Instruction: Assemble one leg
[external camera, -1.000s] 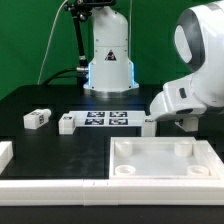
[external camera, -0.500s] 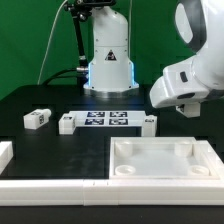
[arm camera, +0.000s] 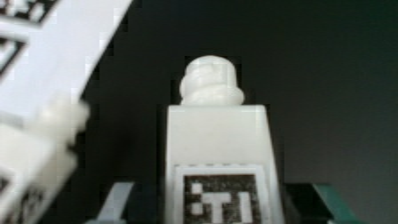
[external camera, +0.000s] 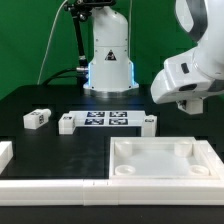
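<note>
In the wrist view my gripper (arm camera: 222, 203) is shut on a leg (arm camera: 221, 130), a white block with a black-and-white tag and a rounded peg at its far end. The leg sits between the two fingers (arm camera: 125, 200) above the dark table. In the exterior view the arm's white wrist (external camera: 188, 78) hangs above the table at the exterior view's right, and the held leg shows just below it. Three more legs lie on the table: one at the left (external camera: 37, 118), one by the marker board's left end (external camera: 66, 123), and one by its right end (external camera: 149, 123).
The marker board (external camera: 108, 119) lies mid-table; it also shows in the wrist view (arm camera: 71, 50), with a leg (arm camera: 39, 150) beside it. The large white panel with corner sockets (external camera: 165, 172) lies at the front right. White rails (external camera: 50, 186) run along the front and left.
The arm has risen from just above the table at the exterior view's right and now hangs higher. The legs on the table have not moved.
</note>
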